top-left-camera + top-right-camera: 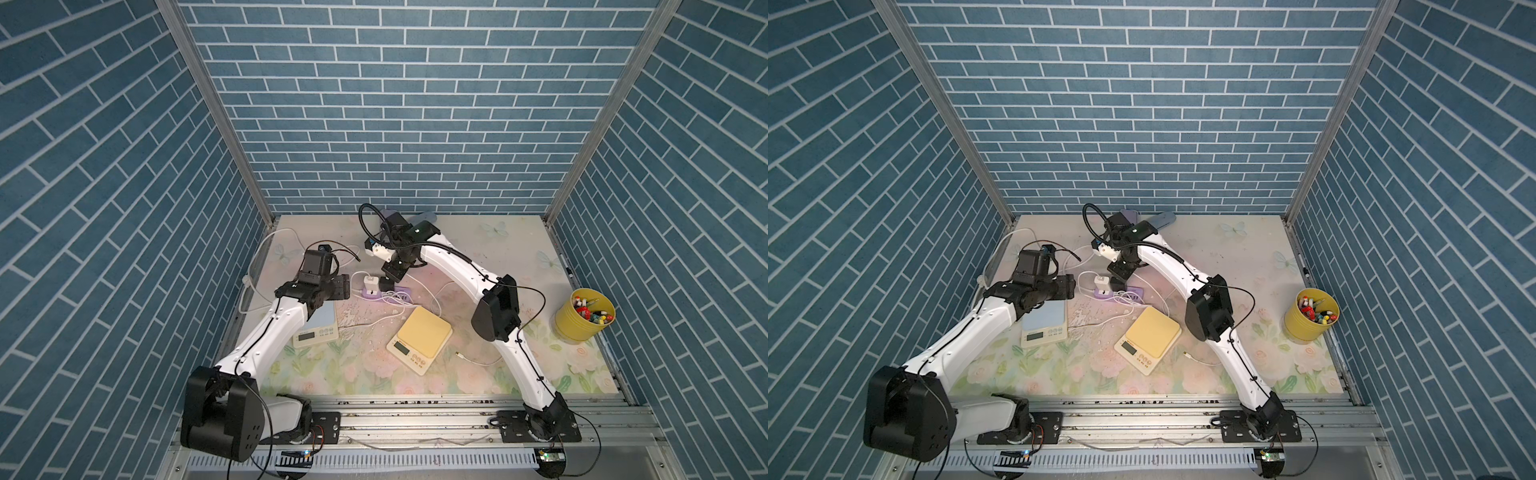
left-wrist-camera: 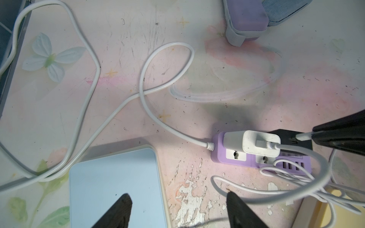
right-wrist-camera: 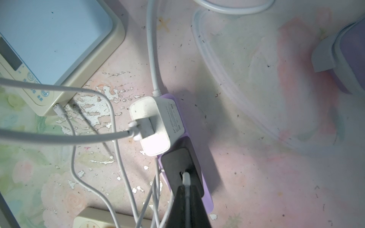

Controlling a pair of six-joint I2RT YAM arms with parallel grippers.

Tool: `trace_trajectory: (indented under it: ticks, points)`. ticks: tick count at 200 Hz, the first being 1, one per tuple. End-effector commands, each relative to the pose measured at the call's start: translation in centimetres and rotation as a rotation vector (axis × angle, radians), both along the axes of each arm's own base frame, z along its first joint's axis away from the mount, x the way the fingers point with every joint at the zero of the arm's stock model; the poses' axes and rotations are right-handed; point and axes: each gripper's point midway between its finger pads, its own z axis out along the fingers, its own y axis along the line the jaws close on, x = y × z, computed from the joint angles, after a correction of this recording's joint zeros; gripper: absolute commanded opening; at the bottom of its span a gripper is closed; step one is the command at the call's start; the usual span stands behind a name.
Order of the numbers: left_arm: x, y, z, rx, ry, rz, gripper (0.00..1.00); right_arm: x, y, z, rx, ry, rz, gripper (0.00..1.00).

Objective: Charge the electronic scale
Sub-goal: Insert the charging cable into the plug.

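1. The blue-topped scale [image 1: 322, 316] [image 1: 1045, 316], a rounded-square pale platform on a cream plastic base, sits left of centre in both top views. It is partly hidden by the left arm [image 1: 266, 332], and a white connector [image 3: 58, 110] is pushed into its side edge.
2. The right fingers [image 3: 177, 207], black and wedge-shaped, are pinched shut on a white plug [image 3: 186, 177]. Its tip meets the port of a matte black adapter [image 3: 175, 161]; whether it is seated cannot be told.
3. That adapter stands on a lilac power strip [image 3: 206, 199], just beside a glossy white adapter [image 3: 156, 126] that is boxy with rounded corners and carries a thick white cable [image 3: 59, 138].
4. The left fingers [image 2: 118, 213] hang spread apart, holding nothing. One is over the blue platform's corner, the other over the counter [image 2: 189, 187], where the floral print has flaked to white.
5. A yellow-topped scale [image 1: 419, 332] lies askew at centre frame, with thin white leads [image 1: 395, 299] looped between it and the strip.
6. A yellow tin [image 1: 577, 328] of small coloured pieces stands at the right edge, well apart.
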Motion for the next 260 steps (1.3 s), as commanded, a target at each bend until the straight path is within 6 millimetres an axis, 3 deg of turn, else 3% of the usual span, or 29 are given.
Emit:
trace_trajectory:
  ticks: [1, 169, 260]
  points:
    - [0.3, 0.3, 0.1, -0.007, -0.002, 0.012, 0.78, -1.8, -0.2, -3.5, -0.075, 0.069, 0.054, 0.0]
    - [0.4, 0.1, -0.4, -0.021, 0.014, 0.01, 0.78, -2.6, -3.5, -4.9, -0.229, 0.059, 0.055, 0.0]
    - [0.7, 0.0, -0.4, -0.024, 0.019, 0.007, 0.78, -3.0, -3.8, -4.3, -0.232, 0.066, 0.084, 0.0]
